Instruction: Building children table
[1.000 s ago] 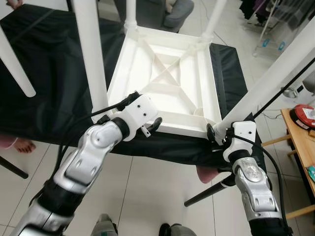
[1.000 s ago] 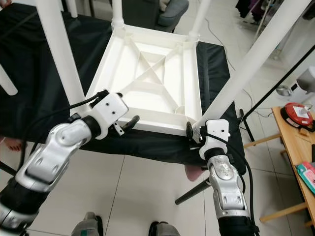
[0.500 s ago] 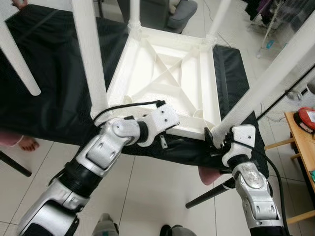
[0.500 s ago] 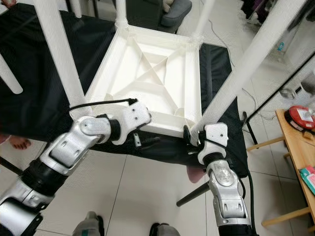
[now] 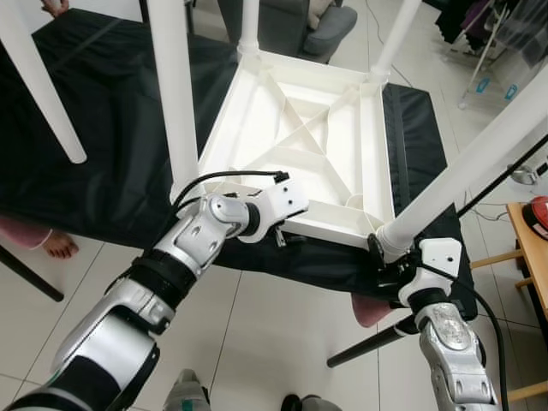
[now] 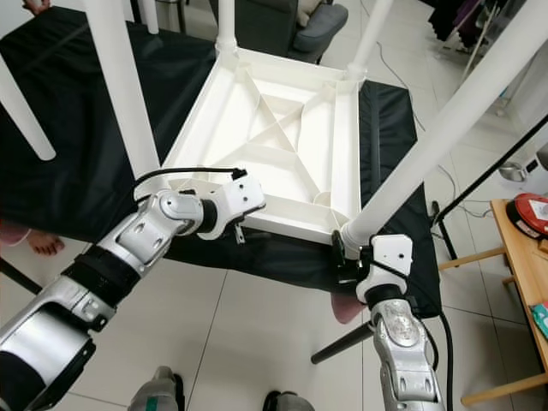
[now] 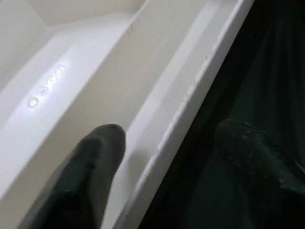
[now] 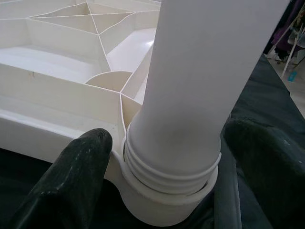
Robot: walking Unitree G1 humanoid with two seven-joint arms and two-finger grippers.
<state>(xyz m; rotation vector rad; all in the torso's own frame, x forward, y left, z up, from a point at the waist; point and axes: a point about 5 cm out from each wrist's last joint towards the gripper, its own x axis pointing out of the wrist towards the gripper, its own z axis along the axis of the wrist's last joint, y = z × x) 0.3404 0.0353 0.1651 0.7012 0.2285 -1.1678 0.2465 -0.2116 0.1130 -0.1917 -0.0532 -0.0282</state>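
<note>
White kids' table point(image 5: 300, 154) sits upside down on a black cloth point(image 5: 94, 145), ribbed underside up w/ an X brace in the middle, legs sticking up toward the camera. Near-right leg point(image 5: 462, 171) is seated in its threaded corner socket; right gripper point(image 8: 162, 191) is at the base of it, one black finger point(image 8: 71, 181) each side of the leg, jaws apart around the collar — from the wrist view they look close but prob. not squeezing, hard to say for sure if they touch. Left gripper point(image 7: 162, 162) is at the near edge of the table frame, between the near-left leg point(image 5: 175, 94) and the right corner; jaws spread, straddling the rim, w/ one finger point(image 7: 95, 167) over the white inner side and the other over the dark cloth outside. Wrist view there is blurry, so contact w/ the rim can't be told. Two far legs also stand up at the back corners. A loose white leg point(image 5: 38, 86) leans in at the left over the cloth. A person's bare foot point(image 5: 51, 246) shows on the tiled floor point(image 5: 257, 334) at the left, below the cloth edge. A wooden bench point(image 5: 527, 248) w/ a red round thing point(image 5: 538, 210) stands at far right.
</note>
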